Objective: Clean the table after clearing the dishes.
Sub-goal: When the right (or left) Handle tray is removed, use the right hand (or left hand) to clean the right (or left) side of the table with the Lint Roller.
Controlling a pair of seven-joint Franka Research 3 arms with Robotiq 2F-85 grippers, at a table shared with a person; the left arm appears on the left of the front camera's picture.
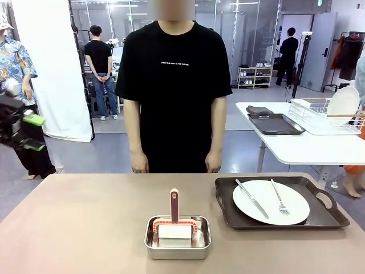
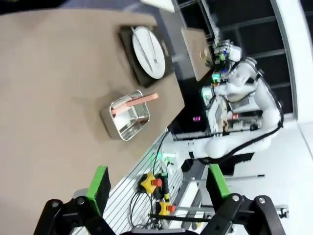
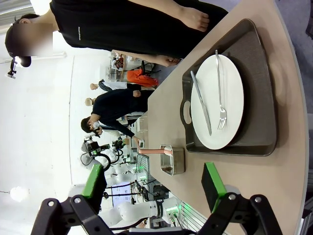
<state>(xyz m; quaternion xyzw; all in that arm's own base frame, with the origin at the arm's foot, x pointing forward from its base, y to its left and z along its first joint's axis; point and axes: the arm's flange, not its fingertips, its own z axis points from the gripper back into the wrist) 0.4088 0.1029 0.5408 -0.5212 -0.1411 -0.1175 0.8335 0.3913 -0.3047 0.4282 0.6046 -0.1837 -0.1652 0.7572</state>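
steel pan (image 1: 177,238), rectangular, shiny, on matte beige table (image 1: 74,228)
round white plate (image 1: 271,201), dark tray (image 1: 225,201); left gripper (image 2: 157,184), right gripper (image 3: 152,179) spread wide, empty

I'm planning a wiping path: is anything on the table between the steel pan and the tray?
No. In the front view the table strip between the pan and the tray is bare; they stand apart.

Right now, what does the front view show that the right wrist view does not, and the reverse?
Front view: the white side table with a wire rack, and the white block inside the steel pan. Right wrist view: the right claw, open. Both: the beige table, the person, and the dark tray with plate, knife and fork.
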